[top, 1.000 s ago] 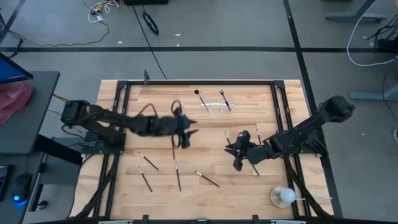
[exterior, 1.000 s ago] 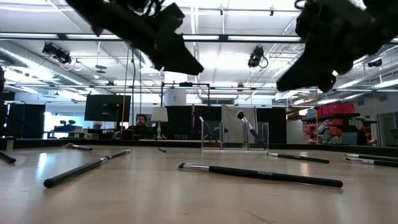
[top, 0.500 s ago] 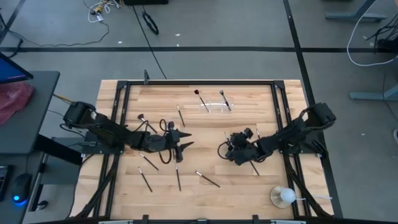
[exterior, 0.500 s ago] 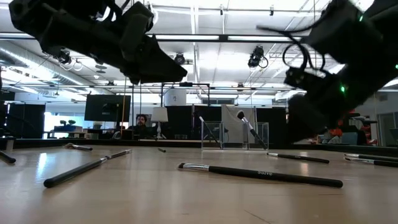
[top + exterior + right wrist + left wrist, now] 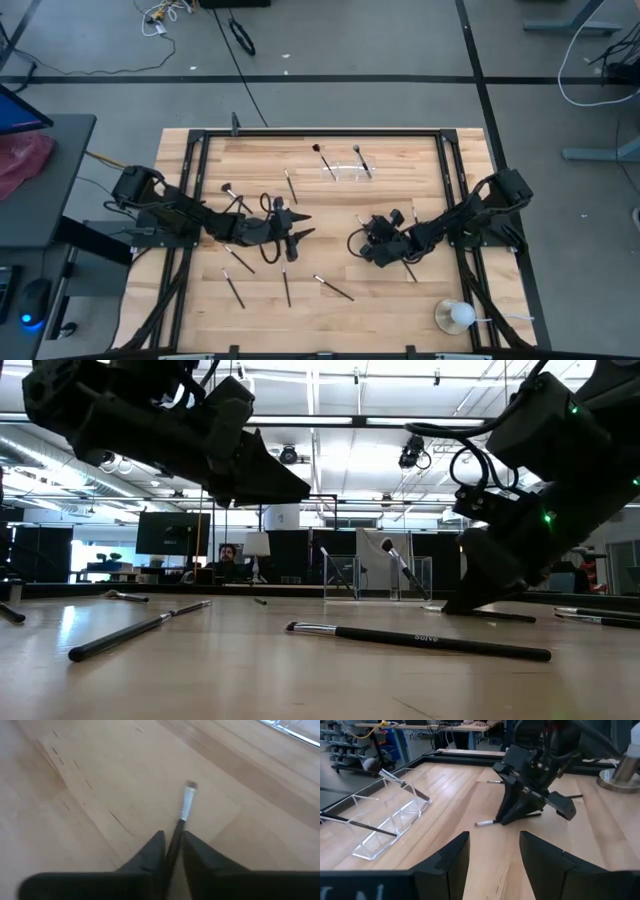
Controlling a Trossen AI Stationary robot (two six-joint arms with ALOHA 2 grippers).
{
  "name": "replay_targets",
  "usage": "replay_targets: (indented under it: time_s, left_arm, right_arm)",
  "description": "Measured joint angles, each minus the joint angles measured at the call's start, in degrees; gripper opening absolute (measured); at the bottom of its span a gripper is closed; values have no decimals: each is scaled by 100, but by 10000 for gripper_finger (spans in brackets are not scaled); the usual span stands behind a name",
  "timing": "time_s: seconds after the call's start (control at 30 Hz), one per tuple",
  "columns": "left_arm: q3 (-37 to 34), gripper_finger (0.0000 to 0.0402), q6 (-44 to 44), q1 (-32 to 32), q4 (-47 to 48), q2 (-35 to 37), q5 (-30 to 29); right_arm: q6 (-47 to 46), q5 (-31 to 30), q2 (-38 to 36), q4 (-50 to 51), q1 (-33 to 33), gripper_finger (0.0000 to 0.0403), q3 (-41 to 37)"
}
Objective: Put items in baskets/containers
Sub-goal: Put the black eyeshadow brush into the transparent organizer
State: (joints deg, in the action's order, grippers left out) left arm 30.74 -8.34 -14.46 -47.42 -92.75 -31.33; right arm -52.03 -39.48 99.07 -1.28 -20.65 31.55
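Observation:
My right gripper (image 5: pixel 363 246) is down on the table right of centre, closing on the dark handle of a makeup brush (image 5: pixel 186 805) that lies flat on the wood, its pale tuft pointing away from the fingers (image 5: pixel 154 851). In the left wrist view the same brush (image 5: pixel 485 823) shows under the right gripper (image 5: pixel 512 817). My left gripper (image 5: pixel 296 229) hovers left of centre, open, nothing between its fingers (image 5: pixel 449 862). The clear organizer (image 5: pixel 346 172) stands at the back with two brushes in it. Several more brushes (image 5: pixel 238 261) lie loose on the wood.
A white ball on a metal round base (image 5: pixel 455 316) stands at the front right corner. A black frame (image 5: pixel 300 131) borders the table. In the low view a long brush (image 5: pixel 420 641) lies in front, and a person (image 5: pixel 229 556) sits far behind.
The right gripper came down to the table and is closing around a brush handle. The left arm moved toward the front and lowered a little, still open.

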Motion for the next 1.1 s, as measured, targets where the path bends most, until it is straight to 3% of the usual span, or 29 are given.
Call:
replay_targets:
  time_s: [0.13,0.47,0.67,0.87,1.1]
  left_arm:
    - [0,179,5,20,-34,0,2]
    - [0,179,3,40,-37,0,5]
    - [0,179,8,41,-63,2,7]
    - [0,179,142,41,-212,4,264]
    - [4,179,664,36,-839,7,982]
  right_arm:
    - [30,-13,2,-65,3,11,-11]
    - [589,-233,17,-990,-6,5,-50]
    - [1154,-371,-417,-1464,-90,5,-48]
    - [2175,-586,-1114,-2151,-442,5,-42]
    - [4160,-367,-1346,-4059,-950,5,-37]
